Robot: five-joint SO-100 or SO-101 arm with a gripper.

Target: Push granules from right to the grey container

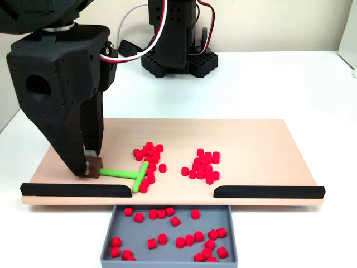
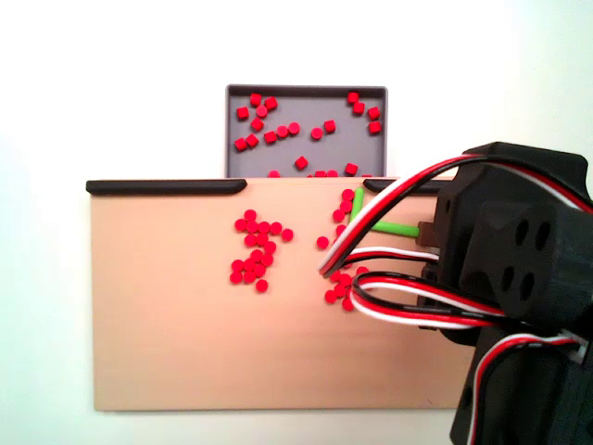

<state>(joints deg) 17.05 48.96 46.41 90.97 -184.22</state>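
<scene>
My gripper [image 1: 89, 166] is at the left end of the tan board [image 1: 251, 145], shut on the brown block at the handle end of a green T-shaped pusher [image 1: 120, 173]. The pusher's crossbar touches one cluster of red granules [image 1: 148, 159]. A second cluster [image 1: 202, 166] lies further right, apart from the pusher. The grey container [image 1: 167, 261] sits below the board's front gap and holds many granules. From above, the container [image 2: 306, 89] is at the top and the pusher [image 2: 389, 227] pokes out from under the arm. One cluster [image 2: 255, 250] lies open; the other [image 2: 341, 289] is partly hidden by cables.
Two black rail strips [image 1: 75, 190] [image 1: 268, 191] line the board's front edge, with a gap between them over the container. The arm's base [image 1: 175, 56] stands behind the board. White table surrounds the board. Red, white and black cables [image 2: 389, 306] loop over it.
</scene>
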